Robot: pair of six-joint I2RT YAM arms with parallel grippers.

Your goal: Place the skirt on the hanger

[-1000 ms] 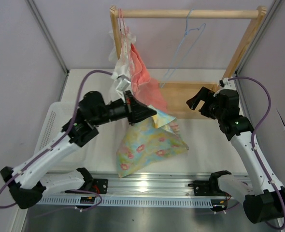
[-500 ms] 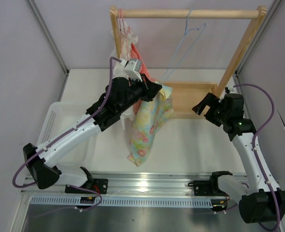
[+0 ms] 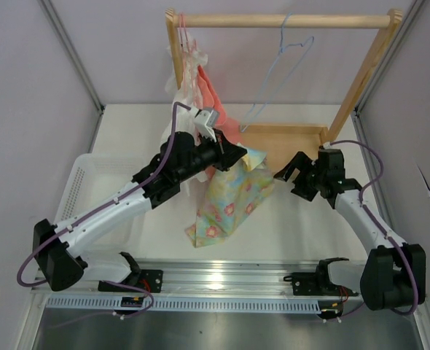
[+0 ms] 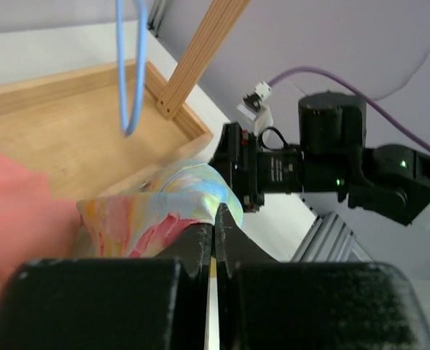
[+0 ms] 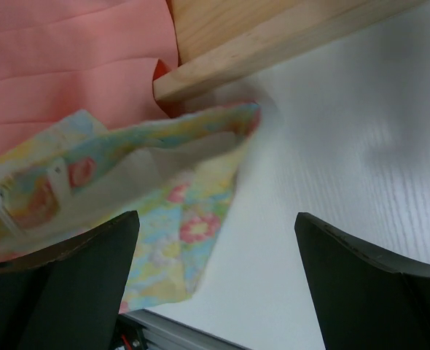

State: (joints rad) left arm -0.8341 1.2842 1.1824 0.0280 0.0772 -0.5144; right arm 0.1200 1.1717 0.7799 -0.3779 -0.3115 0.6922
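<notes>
The skirt (image 3: pixel 229 200), pale yellow and blue with pink flowers, hangs from my left gripper (image 3: pixel 238 154), which is shut on its top edge; its lower end lies on the table. In the left wrist view the shut gripper (image 4: pixel 215 226) pinches the cloth (image 4: pixel 157 211). The light-blue wire hanger (image 3: pixel 280 65) hangs from the wooden rail, up and right of the left gripper; its lower loop shows in the left wrist view (image 4: pixel 130 73). My right gripper (image 3: pixel 289 177) is open and empty, right of the skirt. In the right wrist view the skirt (image 5: pixel 135 189) fills the left, its waist gaping.
A wooden rack (image 3: pixel 288 20) with a tray base (image 3: pixel 295 138) stands at the back. A salmon-pink garment (image 3: pixel 213 109) and a white one (image 3: pixel 180 120) hang on the rail's left end. A white basket (image 3: pixel 84 182) sits at the table's left.
My left gripper stayed high and shifted slightly right with the skirt, after lifting it earlier. My right gripper moved left and down, closer to the skirt's edge.
</notes>
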